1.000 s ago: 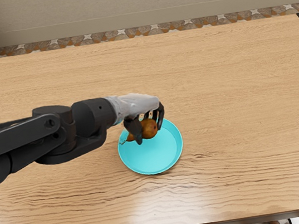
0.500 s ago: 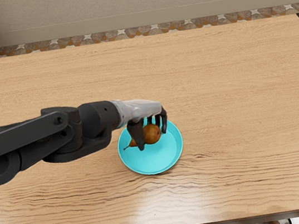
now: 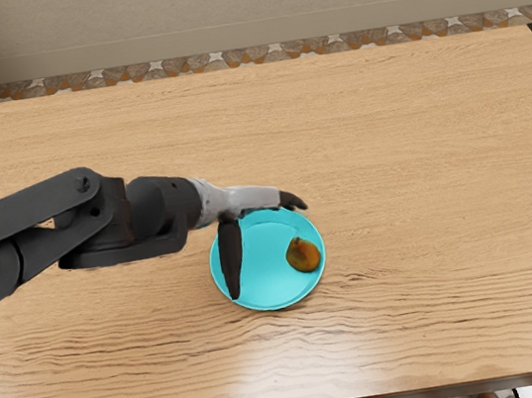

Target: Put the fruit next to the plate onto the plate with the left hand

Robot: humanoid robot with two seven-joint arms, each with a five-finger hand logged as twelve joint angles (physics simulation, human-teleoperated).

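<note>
Head view: empty left hand [image 3: 245, 207], fingers splayed flat, hovers over the round turquoise plate [image 3: 269, 287] where a rounded, russet-brown pear [image 3: 302, 254] lies, on a wood-grain table [image 3: 417, 136].

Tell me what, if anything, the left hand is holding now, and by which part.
Nothing. The left hand is open, fingers spread over the left side of the plate. The fruit lies on the plate, apart from the fingers.
</note>
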